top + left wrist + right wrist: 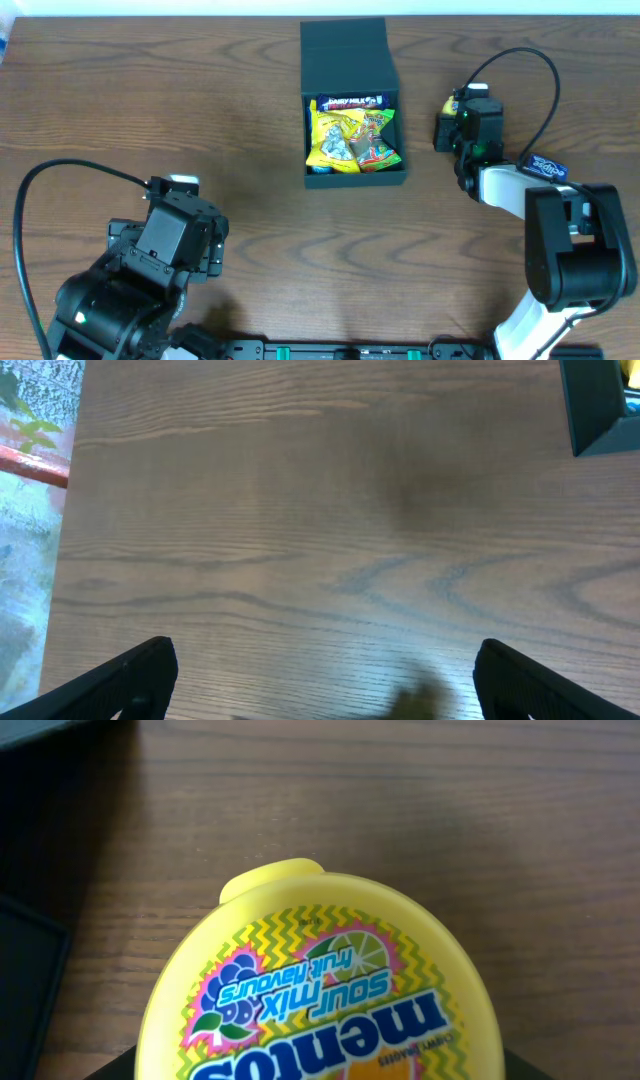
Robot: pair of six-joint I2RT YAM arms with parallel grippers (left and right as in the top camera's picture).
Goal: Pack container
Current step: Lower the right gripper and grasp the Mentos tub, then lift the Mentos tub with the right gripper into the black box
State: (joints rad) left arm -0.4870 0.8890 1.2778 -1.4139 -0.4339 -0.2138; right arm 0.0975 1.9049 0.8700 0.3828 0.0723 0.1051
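While the left arm sits at the near left of the counter (200,90), its left fingers (130,680) are spread wide over bare wood and hold nothing; only a corner of the container shows at the far right of its wrist view.

In the middle of the counter, toward the far edge, stands the container (355,181), a dark teal box with its flap lid (344,55) thrown open toward the back. It already holds snacks: a purple chocolate bar (348,101) along the back wall, a yellow packet (332,140), and a second, more colourful packet (378,142) beside it.

Just right of the box, the right arm holds a round yellow Mentos tub (320,990) up off the counter outside the box. The right fingers (135,1068) show only as dark edges on either side of the tub, and they have closed on it.

By my reading, packing is well under way but not finished: the tub has yet to be put in, and the flap is not yet shut.
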